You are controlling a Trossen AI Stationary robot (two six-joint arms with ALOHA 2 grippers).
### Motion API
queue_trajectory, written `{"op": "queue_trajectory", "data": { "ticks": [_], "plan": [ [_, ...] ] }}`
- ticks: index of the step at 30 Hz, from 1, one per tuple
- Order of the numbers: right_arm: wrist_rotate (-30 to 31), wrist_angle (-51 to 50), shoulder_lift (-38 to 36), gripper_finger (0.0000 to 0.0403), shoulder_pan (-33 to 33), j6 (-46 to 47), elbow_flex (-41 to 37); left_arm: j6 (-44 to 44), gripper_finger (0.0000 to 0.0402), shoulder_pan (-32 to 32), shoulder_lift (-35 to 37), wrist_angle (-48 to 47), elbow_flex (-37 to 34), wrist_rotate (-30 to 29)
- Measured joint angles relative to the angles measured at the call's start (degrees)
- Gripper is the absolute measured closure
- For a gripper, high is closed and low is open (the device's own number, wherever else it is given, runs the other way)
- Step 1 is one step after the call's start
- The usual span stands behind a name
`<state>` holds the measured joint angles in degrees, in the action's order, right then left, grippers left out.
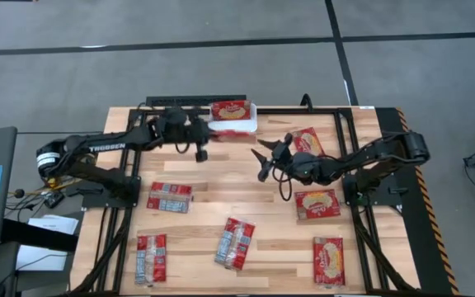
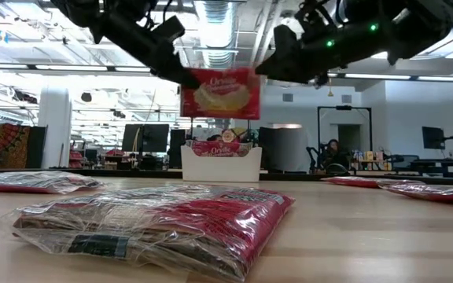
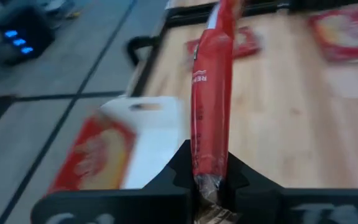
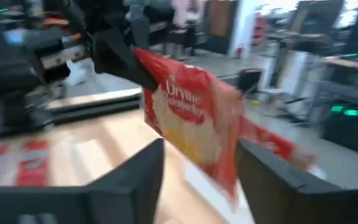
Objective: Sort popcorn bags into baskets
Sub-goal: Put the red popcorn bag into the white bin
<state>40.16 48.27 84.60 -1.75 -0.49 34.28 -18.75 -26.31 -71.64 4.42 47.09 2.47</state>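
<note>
From above I see my left gripper (image 1: 203, 130) beside the white basket (image 1: 250, 125) at the table's far edge, with the right gripper (image 1: 264, 158) spread wide near the middle. At table height, the left fingers clamp a red popcorn bag (image 2: 220, 93) hanging above the basket (image 2: 220, 163). My left wrist camera shows that bag (image 3: 211, 106) edge-on between the closed fingers.

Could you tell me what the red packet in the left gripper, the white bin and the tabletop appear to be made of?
Red popcorn packet, clamped in the left gripper: likely thin glossy plastic film, since it hangs flat.
White rectangular bin: apparently moulded matte plastic, smooth with rounded corners.
Tabletop: pale wood, with visible plank seams and grain.
</note>
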Motion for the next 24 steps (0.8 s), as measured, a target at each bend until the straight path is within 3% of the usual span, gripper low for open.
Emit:
{"op": "queue_trajectory", "data": {
  "ticks": [3, 6, 13, 24],
  "plan": [
    [4.61, 0.00, -0.07, 0.0131, -0.17, 0.00, 0.04, -1.98, 0.0399, -5.18, -1.00, 1.72, 0.00, 3.60],
    [5.01, -0.10, -0.05, 0.0110, 0.06, 0.27, 0.02, -5.21, 0.0399, -9.27, -3.55, 5.27, 0.00, 7.34],
    [5.09, -1.76, -0.03, 0.0109, 0.04, 2.03, 0.02, -10.13, 0.0400, -15.28, -14.04, 15.20, 0.57, 11.84],
    [5.38, -2.03, -0.03, 0.0111, 0.34, 2.21, 0.02, -11.03, 0.0397, -19.48, -24.63, 13.58, 8.79, 14.45]
  ]
}}
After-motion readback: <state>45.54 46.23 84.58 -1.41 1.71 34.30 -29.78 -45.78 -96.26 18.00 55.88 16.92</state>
